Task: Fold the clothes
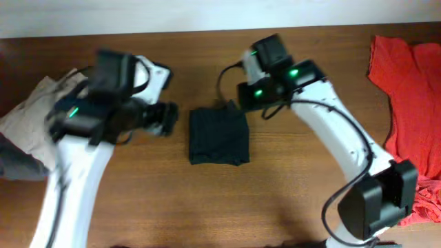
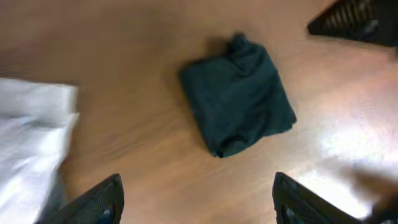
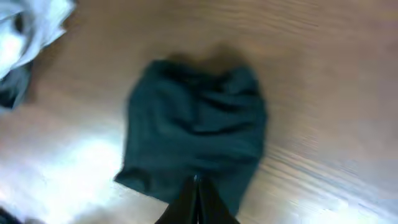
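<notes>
Right gripper point(image 3: 198, 190) is pinched shut with its tips in the air well above the black T-shirt point(image 3: 196, 134); no cloth is caught between them. Left gripper point(image 2: 198, 183) hangs wide open, clear of it. Lying mid-table point(image 1: 289, 200) as a compact, slightly rumpled square, the shirt looks essentially folded, with perhaps only tidying left.

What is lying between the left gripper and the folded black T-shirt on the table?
Nothing: only bare wooden table lies between the open left gripper and the black T-shirt. The left wrist view shows this stretch clearly.
</notes>
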`<move>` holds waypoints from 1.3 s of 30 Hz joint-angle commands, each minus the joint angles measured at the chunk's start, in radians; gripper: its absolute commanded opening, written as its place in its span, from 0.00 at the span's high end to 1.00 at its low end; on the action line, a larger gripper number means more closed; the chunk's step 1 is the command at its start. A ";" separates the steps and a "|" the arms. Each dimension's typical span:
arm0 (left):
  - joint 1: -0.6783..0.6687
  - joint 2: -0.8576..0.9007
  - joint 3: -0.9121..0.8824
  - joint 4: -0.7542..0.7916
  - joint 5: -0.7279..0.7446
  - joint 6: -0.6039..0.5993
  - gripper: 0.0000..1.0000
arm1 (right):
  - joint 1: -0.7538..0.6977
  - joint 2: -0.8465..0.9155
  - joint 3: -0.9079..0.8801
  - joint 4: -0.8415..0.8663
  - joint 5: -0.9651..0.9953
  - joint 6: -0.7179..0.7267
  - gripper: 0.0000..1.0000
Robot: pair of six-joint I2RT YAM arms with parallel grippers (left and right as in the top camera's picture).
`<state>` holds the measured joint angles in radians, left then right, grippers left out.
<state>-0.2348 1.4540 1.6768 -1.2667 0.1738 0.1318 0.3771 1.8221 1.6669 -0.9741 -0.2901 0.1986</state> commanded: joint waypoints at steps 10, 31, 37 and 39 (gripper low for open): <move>-0.033 0.562 -0.059 0.203 0.197 0.207 0.51 | -0.041 0.241 -0.040 0.006 -0.285 -0.018 0.96; -0.029 0.764 -0.058 0.300 -0.254 -0.069 0.54 | -0.031 0.421 -0.038 0.019 0.132 0.001 0.96; -0.023 0.694 -0.058 0.254 -0.257 -0.095 0.48 | -0.071 0.367 -0.038 -0.072 0.134 -0.003 0.96; -0.023 0.616 -0.058 0.253 -0.257 -0.095 0.42 | -0.078 0.329 -0.038 -0.094 0.119 -0.026 0.96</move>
<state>-0.2687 2.1700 1.6325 -1.0077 -0.0093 0.0544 0.3191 2.2150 1.6394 -1.0458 -0.2157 0.2008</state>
